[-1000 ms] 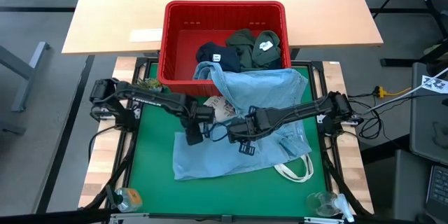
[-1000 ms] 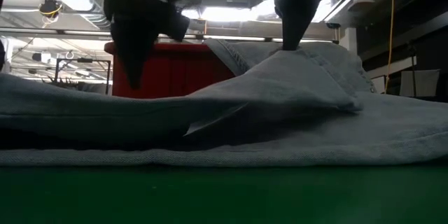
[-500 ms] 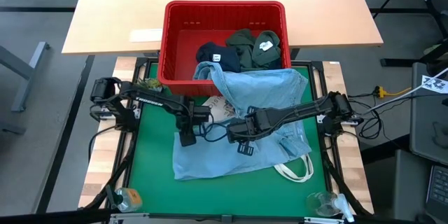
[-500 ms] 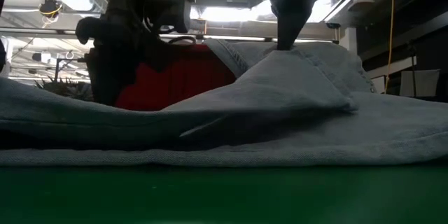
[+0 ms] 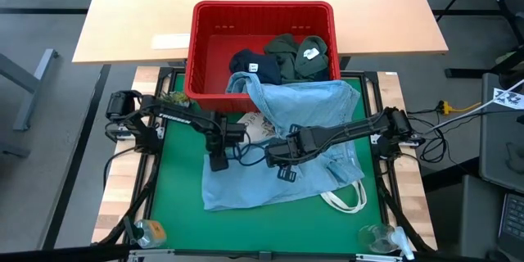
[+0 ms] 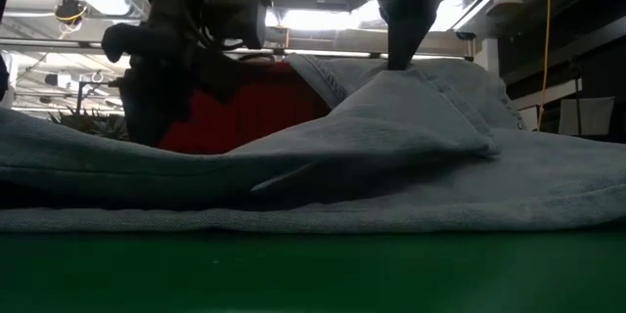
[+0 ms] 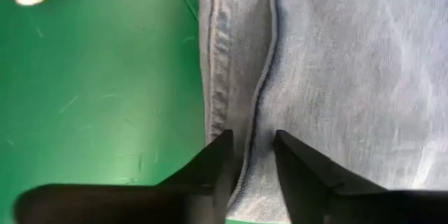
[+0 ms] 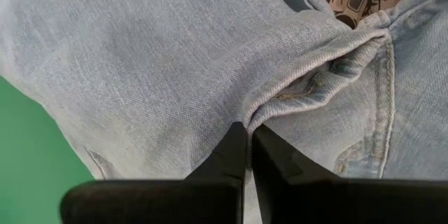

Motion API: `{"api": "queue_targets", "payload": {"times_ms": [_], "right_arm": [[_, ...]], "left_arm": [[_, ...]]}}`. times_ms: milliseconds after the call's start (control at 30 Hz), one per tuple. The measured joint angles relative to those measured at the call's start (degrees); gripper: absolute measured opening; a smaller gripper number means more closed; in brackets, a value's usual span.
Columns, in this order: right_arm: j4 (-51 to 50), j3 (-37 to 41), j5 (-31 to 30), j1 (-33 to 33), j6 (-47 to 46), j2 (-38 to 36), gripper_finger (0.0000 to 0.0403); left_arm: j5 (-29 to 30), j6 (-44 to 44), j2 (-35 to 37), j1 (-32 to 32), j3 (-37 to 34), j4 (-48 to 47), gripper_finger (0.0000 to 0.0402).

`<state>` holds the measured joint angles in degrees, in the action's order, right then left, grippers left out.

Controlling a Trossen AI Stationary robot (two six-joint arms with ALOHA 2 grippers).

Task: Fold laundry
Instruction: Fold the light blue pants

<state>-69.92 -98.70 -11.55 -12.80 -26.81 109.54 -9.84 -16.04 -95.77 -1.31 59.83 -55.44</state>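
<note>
A light blue denim garment (image 5: 278, 172) lies spread on the green mat (image 5: 176, 180). Its far end hangs over the front wall of the red basket (image 5: 205, 57). My left gripper (image 7: 250, 150) points down at the denim's left edge (image 5: 214, 164), closing on the hem. My right gripper (image 8: 248, 140) stands over the garment's middle (image 5: 284, 166), shut on a raised fold. A white printed item (image 5: 260, 127) peeks out from under the denim near the basket. Navy (image 5: 248, 64) and olive green (image 5: 288, 53) garments lie inside the basket. My left gripper has the denim's hemmed left edge (image 7: 241, 129) between its two fingers, from above, pointing down. The seam runs on between the fingertips. The edge lies low on the mat. My right gripper pinches a bunched fold of denim beside a stitched seam (image 8: 280, 101), from above and slightly slanted. The cloth is drawn up into a peak (image 6: 401, 76) below the fingers, and the rest slopes down onto the mat.
A white tote bag's handles (image 5: 348, 198) stick out from under the denim at the near right. Small clear objects sit at the near corners (image 5: 151, 231) (image 5: 378, 236). A green tuft (image 5: 173, 98) lies left of the basket. Bare mat shows left and near.
My left gripper has gone down and a little toward the table's left edge, onto the denim's left edge, then kept still. My right gripper has stayed in place, with the fold still raised.
</note>
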Motion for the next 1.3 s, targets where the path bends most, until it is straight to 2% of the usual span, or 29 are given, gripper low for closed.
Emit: {"api": "queue_targets", "payload": {"times_ms": [100,167,400,667,900,1133,1300], "right_arm": [[0.0,0.0,0.0,0.0,-0.1,0.0,0.0012],[0.0,0.0,-0.2,0.0,-0.1,0.0,0.0012],[-0.2,0.0,-6.0,0.0,-1.9,0.0,0.0012],[0.0,0.0,-6.5,0.0,-3.0,1.0,0.0012],[-0.3,0.0,-0.8,0.1,-2.9,3.8,0.0012],[-1.7,0.0,-1.6,0.1,-3.1,4.2,0.0012],[-1.7,0.0,-1.7,0.1,-3.0,4.2,0.0012]], "left_arm": [[-0.1,0.1,0.0,0.4,0.0,-0.2,0.0026],[-0.2,0.0,0.0,0.4,0.0,-1.2,0.0009],[-0.1,-0.6,0.7,1.4,0.0,-7.8,0.0003],[-0.1,-5.2,2.4,6.2,0.0,-16.2,0.0001],[2.9,-6.0,2.4,9.9,0.0,-15.7,0.0001],[9.2,-6.3,2.4,12.4,0.0,-14.2,0.0002],[11.2,-7.7,2.4,13.5,0.0,-13.5,0.0031]]}}
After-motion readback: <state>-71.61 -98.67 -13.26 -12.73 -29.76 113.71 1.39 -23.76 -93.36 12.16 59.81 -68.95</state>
